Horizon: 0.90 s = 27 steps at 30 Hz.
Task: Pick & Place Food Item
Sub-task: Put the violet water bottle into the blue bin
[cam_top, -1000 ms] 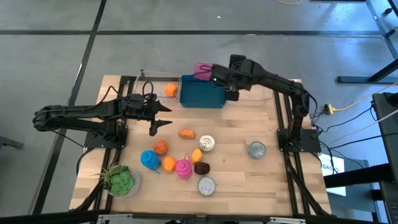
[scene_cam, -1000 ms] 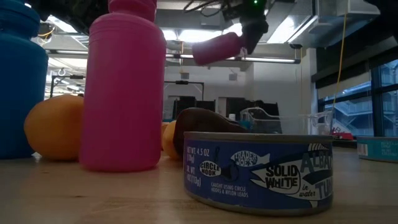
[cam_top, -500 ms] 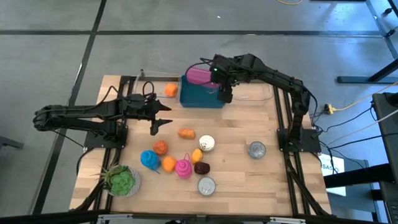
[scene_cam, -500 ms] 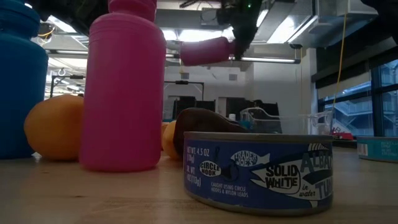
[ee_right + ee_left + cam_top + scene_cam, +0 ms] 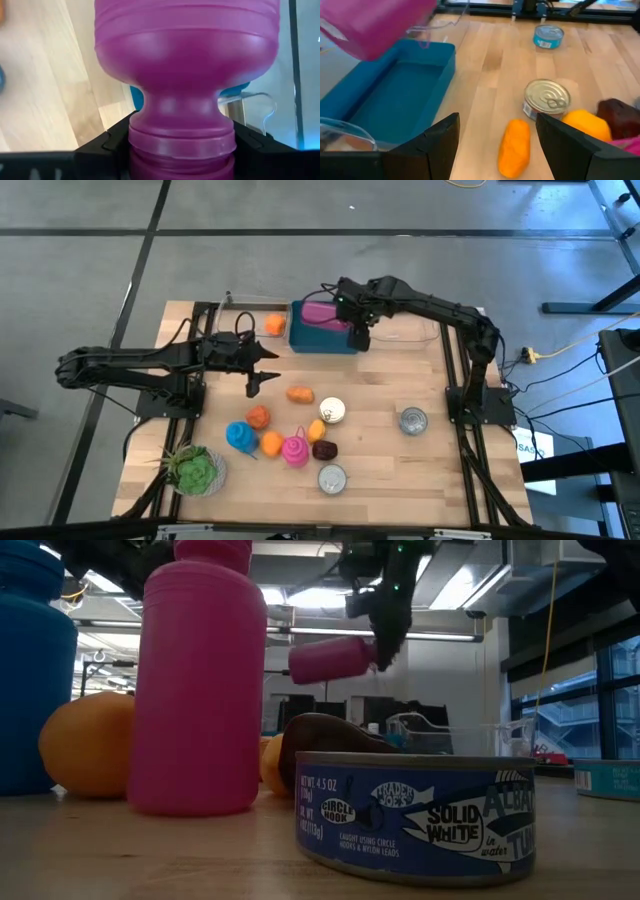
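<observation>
A magenta bottle (image 5: 320,311) hangs about level over the blue bin (image 5: 322,338) at the table's far side, with my right gripper (image 5: 355,328) shut on it. It also shows in the low view as the bottle (image 5: 330,659), high above the table. My left gripper (image 5: 268,366) stands open left of centre and holds nothing. In front of its fingers lies an orange oblong food piece (image 5: 515,147) on the wood, beside a silver can (image 5: 547,99). My right gripper pinches the bottle's narrow neck (image 5: 150,117) between its two fingers (image 5: 107,142), just above the cap end. The fingers come from above, slanting steeply down, and lie across the bottle. The bottle is lifted clear and lies about level, its body reaching toward the table's left over the bin.
An orange (image 5: 274,324) lies left of the bin and a clear container (image 5: 410,330) to its right. Mid-table sits a cluster: a pink bottle (image 5: 295,450), a blue bottle (image 5: 240,436), oranges, a dark piece (image 5: 324,449) and cans (image 5: 332,477). A potted plant (image 5: 195,470) stands near left.
My right gripper has come down toward the bin and a little toward the table's left, tipping to point more steeply downward. The magenta bottle has come down with it and turned from sloping slightly down at its body end to about level.
</observation>
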Available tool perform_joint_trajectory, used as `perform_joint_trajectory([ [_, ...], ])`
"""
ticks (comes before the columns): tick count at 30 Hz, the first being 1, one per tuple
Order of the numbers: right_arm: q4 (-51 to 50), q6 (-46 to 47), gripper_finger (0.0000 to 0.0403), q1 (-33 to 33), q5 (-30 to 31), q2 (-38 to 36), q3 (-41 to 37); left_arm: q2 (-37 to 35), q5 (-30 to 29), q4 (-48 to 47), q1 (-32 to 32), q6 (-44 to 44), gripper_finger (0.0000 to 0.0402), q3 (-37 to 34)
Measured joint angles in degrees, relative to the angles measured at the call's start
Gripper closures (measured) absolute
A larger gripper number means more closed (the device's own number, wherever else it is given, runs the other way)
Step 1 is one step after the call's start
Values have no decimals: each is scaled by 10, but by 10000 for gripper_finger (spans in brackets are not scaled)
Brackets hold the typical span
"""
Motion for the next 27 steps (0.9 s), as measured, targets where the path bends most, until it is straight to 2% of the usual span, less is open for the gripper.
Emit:
perform_joint_trajectory([
  [10,-10,5,198,17,7,0,-56,24,-17,16,0,0,148,0],
  [22,-98,0,198,84,1,1,-59,33,-17,28,0,-12,148,0],
  [27,-118,14,198,105,-25,3,-59,36,-17,33,0,-41,148,0],
])
